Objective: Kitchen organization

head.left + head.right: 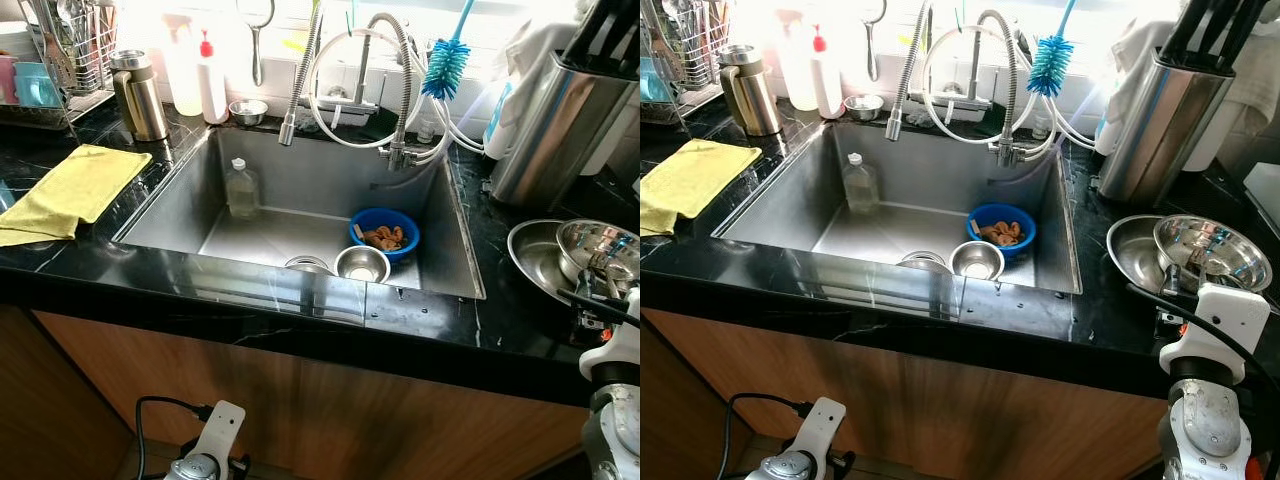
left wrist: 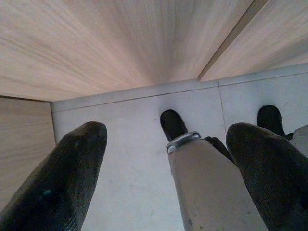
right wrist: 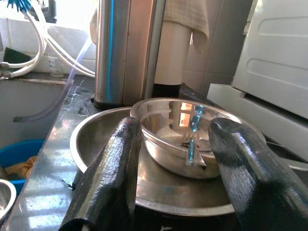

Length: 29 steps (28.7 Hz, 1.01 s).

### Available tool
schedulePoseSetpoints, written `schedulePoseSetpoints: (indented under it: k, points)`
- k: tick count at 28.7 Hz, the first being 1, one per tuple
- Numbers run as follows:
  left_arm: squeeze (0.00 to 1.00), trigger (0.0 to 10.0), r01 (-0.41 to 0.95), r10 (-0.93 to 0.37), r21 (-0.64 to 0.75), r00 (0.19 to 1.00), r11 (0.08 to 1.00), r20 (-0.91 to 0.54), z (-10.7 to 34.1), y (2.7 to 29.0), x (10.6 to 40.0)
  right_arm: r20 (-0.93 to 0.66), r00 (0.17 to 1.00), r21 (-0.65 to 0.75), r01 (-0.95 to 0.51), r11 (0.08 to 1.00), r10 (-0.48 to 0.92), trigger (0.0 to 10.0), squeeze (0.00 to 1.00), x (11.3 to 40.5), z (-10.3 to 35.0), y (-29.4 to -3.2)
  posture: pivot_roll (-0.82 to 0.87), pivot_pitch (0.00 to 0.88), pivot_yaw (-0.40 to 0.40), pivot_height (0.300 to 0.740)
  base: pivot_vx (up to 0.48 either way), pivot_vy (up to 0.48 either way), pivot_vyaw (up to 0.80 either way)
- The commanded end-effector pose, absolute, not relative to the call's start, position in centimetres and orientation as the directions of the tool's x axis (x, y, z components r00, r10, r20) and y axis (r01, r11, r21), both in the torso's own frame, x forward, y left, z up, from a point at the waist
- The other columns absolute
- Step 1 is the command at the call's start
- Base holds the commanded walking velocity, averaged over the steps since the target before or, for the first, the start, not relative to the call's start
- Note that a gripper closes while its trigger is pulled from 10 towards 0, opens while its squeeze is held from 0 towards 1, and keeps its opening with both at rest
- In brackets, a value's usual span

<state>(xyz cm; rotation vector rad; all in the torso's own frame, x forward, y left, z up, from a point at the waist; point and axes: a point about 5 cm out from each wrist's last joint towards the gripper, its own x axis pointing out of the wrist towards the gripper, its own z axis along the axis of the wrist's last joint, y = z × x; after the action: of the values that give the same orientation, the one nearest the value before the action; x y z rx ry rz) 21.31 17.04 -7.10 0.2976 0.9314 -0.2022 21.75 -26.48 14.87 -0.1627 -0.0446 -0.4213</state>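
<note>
While the robot faces a steel sink (image 1: 180,205) set in a black marble counter (image 1: 480,330), its right gripper (image 3: 173,159) hovers low at the counter's edge, at about four o'clock from the basin. Its two black fingers (image 3: 108,178) stand well apart and hold nothing. Just beyond them lies a small steel bowl (image 3: 185,132) nested inside a wider steel bowl (image 3: 91,139); the small bowl carries something metallic that cannot be made out. At twelve o'clock from these bowls stands a tall steel canister (image 1: 1150,125) holding dark utensils.

Inside the sink, a blue bowl (image 1: 385,232) with brownish scraps sits at five o'clock in the basin, touching a small steel cup (image 1: 362,264) on its six-o'clock side. A clear plastic bottle (image 1: 241,188) stands upright toward nine o'clock. A flexible faucet hose (image 1: 300,80) hangs over the basin at twelve o'clock, with a blue bottle brush (image 1: 446,65) at one o'clock.

At nine o'clock from the sink a yellow cloth (image 1: 75,190) lies on the counter; a steel jug (image 1: 138,95) stands at eleven o'clock.

The left gripper (image 2: 168,163) hangs low before the wooden cabinet front (image 2: 120,43), over a pale floor (image 2: 130,159), fingers spread wide and empty.
</note>
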Motion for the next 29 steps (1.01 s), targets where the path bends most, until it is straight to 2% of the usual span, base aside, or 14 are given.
schedulePoseSetpoints:
  k: [1,3,5,8,13,15,28,29]
  points:
    - [0.0,10.0,0.298,-0.047,0.161,0.584,0.941,-0.81,-6.96,16.88,21.57,0.061,0.911,-0.152,0.412,0.898,-0.407,4.9,0.0,21.81,14.69,-26.63,0.02,0.009,-0.073,0.736,0.0,0.0,0.0]
    - [0.0,10.0,0.298,-0.047,0.16,0.584,0.941,-0.81,-6.97,16.87,21.56,0.06,0.911,-0.151,0.413,0.898,-0.408,4.9,0.0,21.81,14.67,-26.64,0.02,0.01,-0.073,0.736,0.0,0.0,0.0]
    - [0.0,10.0,0.299,-0.047,0.16,0.583,0.941,-0.811,-7.02,16.8,21.49,0.047,0.909,-0.151,0.417,0.896,-0.415,4.2,0.0,21.83,14.48,-26.78,0.02,0.01,-0.074,0.736,0.0,0.0,0.0]
    - [0.0,10.0,0.297,-0.047,0.159,0.583,0.942,-0.811,-7.02,16.81,21.49,0.041,0.907,-0.15,0.42,0.895,-0.419,4.5,0.0,21.89,14.39,-26.82,0.03,0.011,-0.074,0.736,0.0,0.0,0.0]
    - [0.0,10.0,0.295,-0.045,0.161,0.584,0.942,-0.81,-6.96,16.96,21.57,0.042,0.907,-0.143,0.421,0.896,-0.42,4.4,0.0,22.04,14.4,-26.78,0.03,0.01,-0.073,0.736,0.0,0.0,0.0]
    - [0.0,10.0,0.294,-0.045,0.162,0.587,0.942,-0.808,-6.88,16.99,21.7,0.041,0.905,-0.141,0.424,0.895,-0.422,4.0,0.0,22.06,14.4,-26.8,0.03,0.01,-0.074,0.736,0.0,0.0,0.0]
    - [0.0,10.0,0.294,-0.047,0.16,0.591,0.942,-0.806,-6.88,16.66,21.74,0.045,0.904,-0.138,0.427,0.894,-0.425,4.1,0.0,22.13,14.53,-26.86,0.03,0.008,-0.074,0.736,0.0,0.0,0.0]
    - [0.0,10.0,0.291,-0.046,0.159,0.591,0.943,-0.805,-6.87,16.68,21.75,0.05,0.906,-0.137,0.424,0.895,-0.421,4.9,0.0,22.22,14.67,-26.79,0.03,0.007,-0.075,0.736,0.0,0.0,0.0]
